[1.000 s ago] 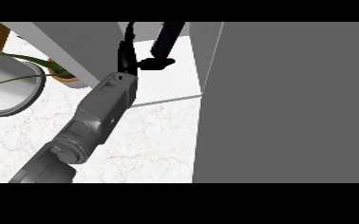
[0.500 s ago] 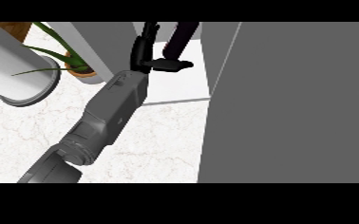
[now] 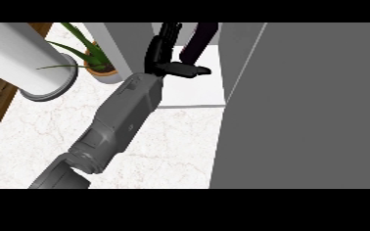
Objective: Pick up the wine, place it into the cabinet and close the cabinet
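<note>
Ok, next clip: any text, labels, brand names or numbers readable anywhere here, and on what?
None can be read.
Wine bottle: dark, no label shows.
Cabinet door: plain grey, no marks.
Forearm and hand: no lettering.
Plant pot and white cylinder: blank.

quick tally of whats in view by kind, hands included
wine bottle: 1
potted plant: 1
white cylinder: 1
cabinet door: 1
robot hand: 1, with a grey forearm coming in from the lower left
total: 5
</note>
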Motion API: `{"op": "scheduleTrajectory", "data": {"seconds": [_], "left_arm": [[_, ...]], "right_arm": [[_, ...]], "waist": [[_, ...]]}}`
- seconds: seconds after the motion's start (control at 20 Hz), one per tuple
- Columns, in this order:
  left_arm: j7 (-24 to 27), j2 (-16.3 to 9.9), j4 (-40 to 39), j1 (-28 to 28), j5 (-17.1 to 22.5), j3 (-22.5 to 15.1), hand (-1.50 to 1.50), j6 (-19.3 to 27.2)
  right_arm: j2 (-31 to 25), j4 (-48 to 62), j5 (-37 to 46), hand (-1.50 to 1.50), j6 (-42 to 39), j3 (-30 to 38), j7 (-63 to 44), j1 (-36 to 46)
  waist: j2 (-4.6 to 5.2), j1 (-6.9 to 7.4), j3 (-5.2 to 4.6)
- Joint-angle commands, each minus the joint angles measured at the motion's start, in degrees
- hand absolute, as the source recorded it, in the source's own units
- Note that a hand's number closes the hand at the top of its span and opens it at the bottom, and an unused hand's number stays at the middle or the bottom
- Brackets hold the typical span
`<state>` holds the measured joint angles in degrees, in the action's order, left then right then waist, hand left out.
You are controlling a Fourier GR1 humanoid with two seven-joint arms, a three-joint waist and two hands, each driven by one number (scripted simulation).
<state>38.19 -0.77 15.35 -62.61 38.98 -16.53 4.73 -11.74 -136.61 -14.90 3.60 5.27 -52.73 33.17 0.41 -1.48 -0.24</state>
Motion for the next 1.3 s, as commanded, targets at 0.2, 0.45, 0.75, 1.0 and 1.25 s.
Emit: {"op": "scheduleTrajectory", "data": {"seconds": [0.2, 0.45, 0.75, 1.0, 1.25], "left_arm": [[-3.66, 0.67, 14.72, 6.26, -3.64, -3.75, -1.50, 4.19], [-11.90, 0.75, 30.38, 10.89, -6.07, -8.66, -1.50, 10.38], [-19.12, 0.76, 49.62, 19.20, -4.90, -16.47, -1.50, 22.58], [-20.63, 0.72, 63.44, 27.74, -7.43, -21.89, -1.50, 30.24], [-21.61, 0.70, 70.99, 31.75, -8.00, -25.95, -1.50, 38.95]], "right_arm": [[-3.76, -4.00, -2.67, -1.50, 2.59, 2.84, -7.05, 2.45], [-2.32, -5.23, -0.94, -1.50, 1.35, 1.47, -2.26, -2.06], [-1.62, -3.53, 0.48, -1.50, 3.09, -1.73, -2.80, 0.68], [-1.63, -3.31, -0.99, -1.50, 0.10, -0.90, 1.06, -3.58], [-1.37, -1.75, 5.17, -1.50, 4.92, -5.88, -2.98, 3.54]], "waist": [[-1.42, 2.49, 0.24], [-1.58, 3.09, 0.28], [-1.03, 2.05, 0.23], [-0.82, 2.01, 0.29], [-0.80, 1.83, 0.20]]}}
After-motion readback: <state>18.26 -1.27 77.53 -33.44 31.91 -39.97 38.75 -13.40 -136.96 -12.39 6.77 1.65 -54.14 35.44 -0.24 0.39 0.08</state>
